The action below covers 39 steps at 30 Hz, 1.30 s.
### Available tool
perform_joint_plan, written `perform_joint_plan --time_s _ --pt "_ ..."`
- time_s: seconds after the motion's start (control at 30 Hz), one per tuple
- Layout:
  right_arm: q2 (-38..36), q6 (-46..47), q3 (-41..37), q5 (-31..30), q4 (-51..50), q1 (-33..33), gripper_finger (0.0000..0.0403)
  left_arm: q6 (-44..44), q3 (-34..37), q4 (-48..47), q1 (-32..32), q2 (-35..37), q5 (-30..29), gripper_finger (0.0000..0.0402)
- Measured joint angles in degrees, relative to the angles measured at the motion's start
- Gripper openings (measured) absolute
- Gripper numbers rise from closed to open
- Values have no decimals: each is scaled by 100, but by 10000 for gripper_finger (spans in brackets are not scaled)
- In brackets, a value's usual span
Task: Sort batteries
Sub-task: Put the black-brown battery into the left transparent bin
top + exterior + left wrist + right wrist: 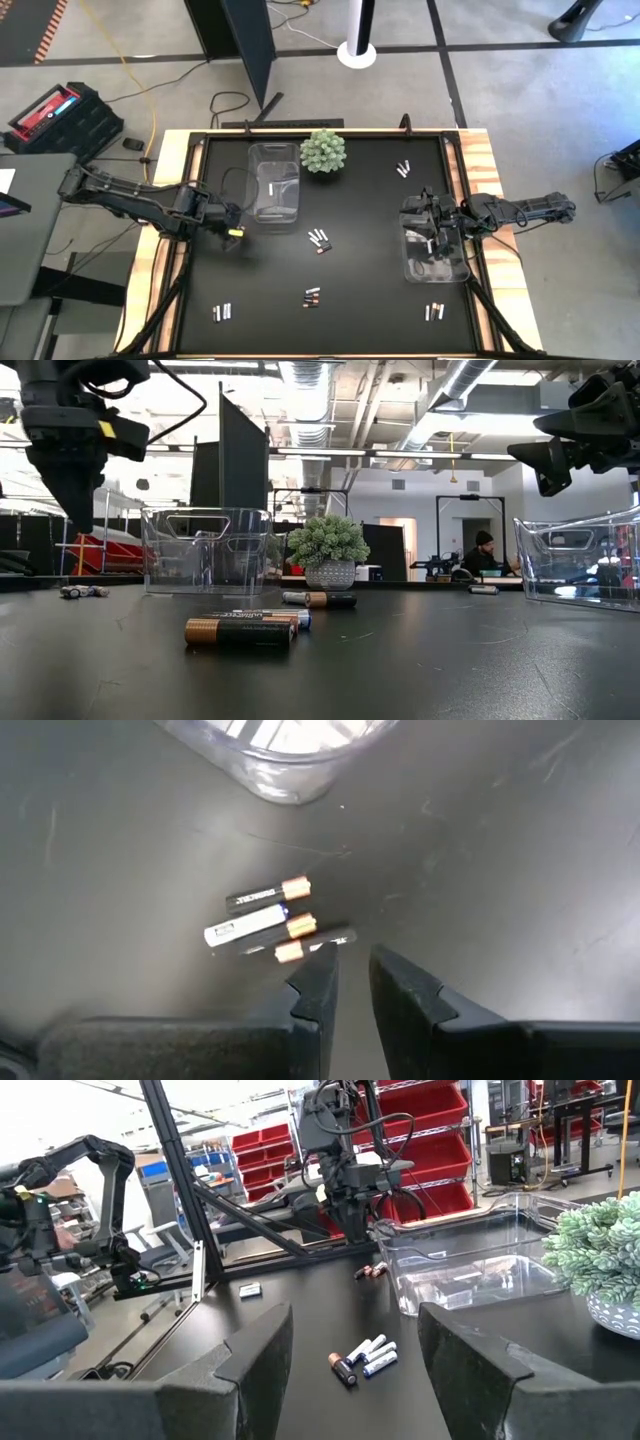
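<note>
Small batteries lie in loose groups on the black table (370, 215). One group of four batteries (265, 925), three dark with copper ends and one white with a blue end, lies flat by a corner of the left clear bin (275, 185). My left gripper (352, 982) hangs above the table just short of this group. It points steeply down, its fingers a narrow gap apart with nothing between them. This group also shows in the low view (80, 591) below that gripper (75, 510). My right gripper (350, 1380) stands open and level over the right clear bin (435, 255).
Other battery groups lie at the table's middle (319, 240), near middle (311, 297), near left (224, 312), near right (434, 312) and far right (404, 168). A green spiky plant (323, 150) stands beside the left bin. Both bins look empty.
</note>
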<state>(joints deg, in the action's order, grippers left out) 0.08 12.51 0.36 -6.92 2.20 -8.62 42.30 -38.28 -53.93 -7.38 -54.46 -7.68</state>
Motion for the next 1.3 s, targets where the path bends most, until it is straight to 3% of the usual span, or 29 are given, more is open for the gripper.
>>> perform_joint_plan --time_s 0.37,0.63,0.83,1.1,1.3 --pt "1 0 -2 -1 0 1 235 -898 -2 450 -53 -1 -2 62" --pt "1 0 -2 0 0 1 235 -1249 -2 441 -196 -2 -2 126" --pt "0 0 0 0 0 1 235 -2281 3 437 -377 -2 -4 162" --pt "1 0 -1 0 0 0 235 -2428 10 456 -867 -150 -5 159" --pt "0 0 -2 0 0 2 235 -2608 19 534 -1200 -974 -284 156"
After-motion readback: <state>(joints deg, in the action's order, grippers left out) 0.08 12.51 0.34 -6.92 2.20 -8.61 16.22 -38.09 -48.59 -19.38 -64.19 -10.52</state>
